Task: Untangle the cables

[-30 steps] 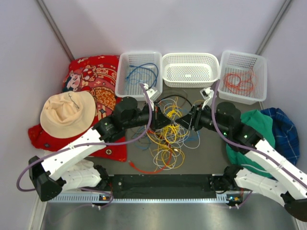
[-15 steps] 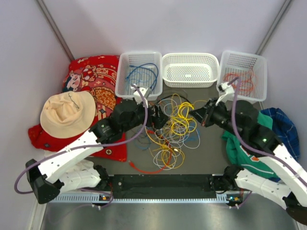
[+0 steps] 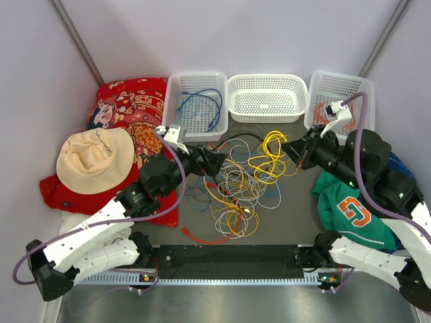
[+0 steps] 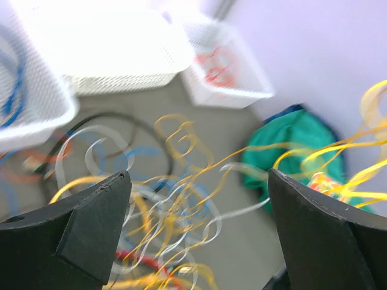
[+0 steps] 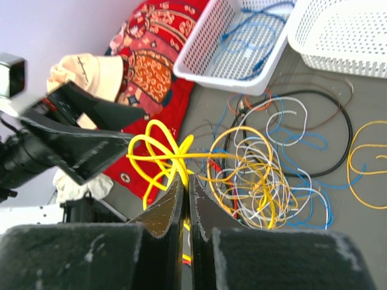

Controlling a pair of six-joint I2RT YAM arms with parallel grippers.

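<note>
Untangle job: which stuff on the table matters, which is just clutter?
Job: cable tangle; yellow cable in the shut right gripper; blue cable and red-orange cable in the baskets, likely drop-offs.
Clutter: hat, red patterned cloth, green shirt.

Middle of surface [image 3: 296,208]: cables [image 3: 232,195] in loose heap, no clean way through. Yellow cable [image 3: 273,151], pinched in right tool [image 3: 294,153], hangs in air between it and left tool [image 3: 214,163] (jaws wide apart).
Far edge: baskets [image 3: 283,94] in row; narrow strip before them, black loop [image 3: 244,135] on it.
Left side closed by red cloth [image 3: 131,101] and hat [image 3: 94,158].
Free: bare strip between heap and green garment [image 3: 330,195]; band before rail [image 3: 229,259], only red-orange cable [image 3: 202,237] there.
</note>
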